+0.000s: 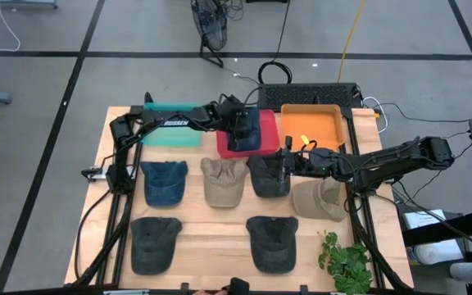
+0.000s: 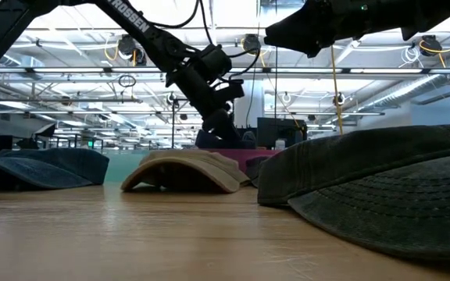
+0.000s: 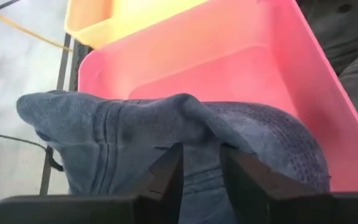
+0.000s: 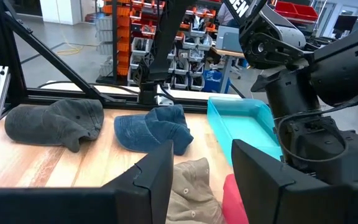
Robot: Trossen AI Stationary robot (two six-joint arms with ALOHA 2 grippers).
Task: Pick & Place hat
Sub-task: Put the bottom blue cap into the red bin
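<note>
While the left tool (image 3: pixel 201 177) was held over the pink bin (image 3: pixel 303 93), a fold of the blue hat (image 3: pixel 135 134) was pinched between its fingers, the hat's brim draped inside the bin beneath it. The right tool (image 1: pixel 283 161) was kept open and empty above a dark hat (image 1: pixel 267 176). A teal bin (image 4: pixel 241 121) was seen just beyond it, a tan hat nearer.

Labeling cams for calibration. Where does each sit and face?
High: overhead, straight down; both arms, left gripper over pink bin.
Low: table height, facing the room; tan hat.
Left wrist: fingers pinch blue hat over pink bin.
Right wrist: open right gripper faces left arm.
Shared: tan hat, pink bin.
</note>
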